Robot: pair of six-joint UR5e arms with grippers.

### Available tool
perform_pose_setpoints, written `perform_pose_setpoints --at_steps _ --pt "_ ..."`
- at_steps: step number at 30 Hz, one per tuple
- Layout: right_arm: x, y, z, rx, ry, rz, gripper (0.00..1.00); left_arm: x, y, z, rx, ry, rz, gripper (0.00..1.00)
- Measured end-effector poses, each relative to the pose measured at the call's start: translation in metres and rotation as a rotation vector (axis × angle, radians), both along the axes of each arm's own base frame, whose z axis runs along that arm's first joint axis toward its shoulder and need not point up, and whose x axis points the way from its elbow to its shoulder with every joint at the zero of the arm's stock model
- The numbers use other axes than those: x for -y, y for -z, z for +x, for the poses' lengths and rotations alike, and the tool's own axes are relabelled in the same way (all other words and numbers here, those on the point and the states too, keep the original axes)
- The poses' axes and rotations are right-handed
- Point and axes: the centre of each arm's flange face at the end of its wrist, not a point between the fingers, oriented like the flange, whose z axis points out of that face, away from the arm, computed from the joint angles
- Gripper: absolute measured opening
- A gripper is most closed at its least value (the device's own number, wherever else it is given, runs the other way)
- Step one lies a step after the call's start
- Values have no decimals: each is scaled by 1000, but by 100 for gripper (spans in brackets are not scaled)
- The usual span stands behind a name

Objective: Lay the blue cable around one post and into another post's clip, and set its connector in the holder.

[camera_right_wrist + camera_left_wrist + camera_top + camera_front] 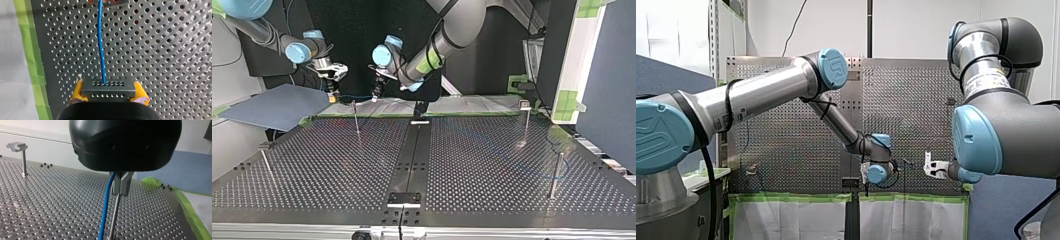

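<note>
The blue cable (357,96) hangs in a short span between my two grippers at the far edge of the perforated table (472,165). In the top view my left gripper (376,95) is shut on the cable beside a thin post (356,120). In the left wrist view the cable (106,205) drops from under the black gripper body, right next to the post's metal clip (121,183). My right gripper (108,94) has its yellow pads (78,93) shut on the dark connector (108,88). The cable (101,47) runs straight ahead from the connector.
Other posts stand at the top view's right (525,122), near right (556,175) and near left (266,162). Small black holders sit on the centre strip, one far (420,120) and one near (403,199). A blue panel (277,105) lies at the far left. Green tape (30,50) edges the table.
</note>
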Motion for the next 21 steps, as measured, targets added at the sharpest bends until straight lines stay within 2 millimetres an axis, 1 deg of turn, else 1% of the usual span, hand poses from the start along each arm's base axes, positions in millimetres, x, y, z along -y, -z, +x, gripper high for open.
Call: perform_pose_setpoints --at_steps 11,21 --pt "19 -7 -17 19 22 -10 0 -3 -5 12 -13 5 -11 0" --pt "25 -10 -20 28 21 -17 0 -6 -11 27 -29 13 -33 0"
